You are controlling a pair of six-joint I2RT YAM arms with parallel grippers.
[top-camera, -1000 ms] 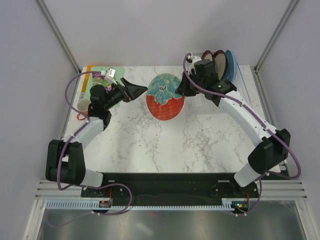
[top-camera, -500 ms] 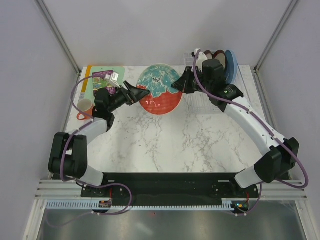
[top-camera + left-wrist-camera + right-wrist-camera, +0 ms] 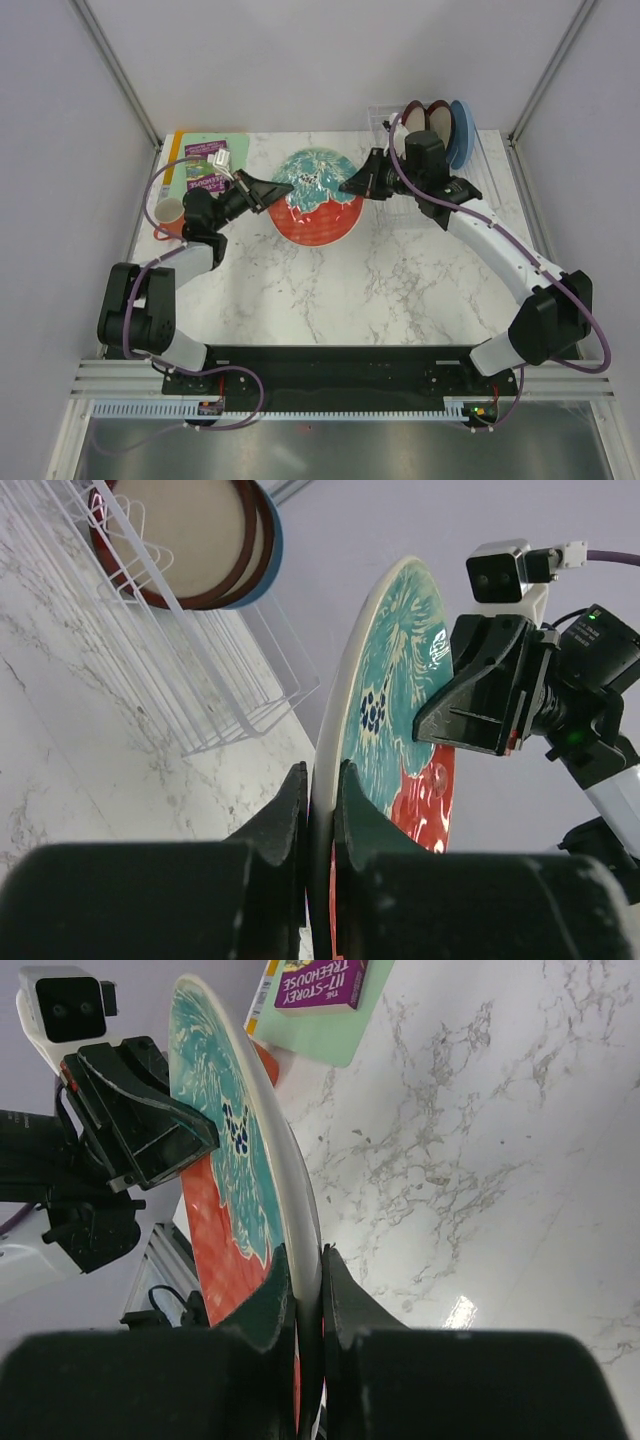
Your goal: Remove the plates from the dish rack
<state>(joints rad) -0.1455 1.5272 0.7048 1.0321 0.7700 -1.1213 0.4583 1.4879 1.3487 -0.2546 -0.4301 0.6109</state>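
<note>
Above the table (image 3: 400, 290), left pincer (image 3: 270, 190) and right pincer (image 3: 352, 186) clamp opposite edges of the plate (image 3: 315, 205).

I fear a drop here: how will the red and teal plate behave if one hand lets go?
The red and teal plate looks rigid and shiny, so it is probably slippery and breakable. The left hand and right hand each pinch only its rim; held by one, it would likely tilt.

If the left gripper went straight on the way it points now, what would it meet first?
The red and teal plate: the left gripper holds its rim with shut jaws. Beyond it, probably the right gripper, clamped on the opposite rim.
</note>
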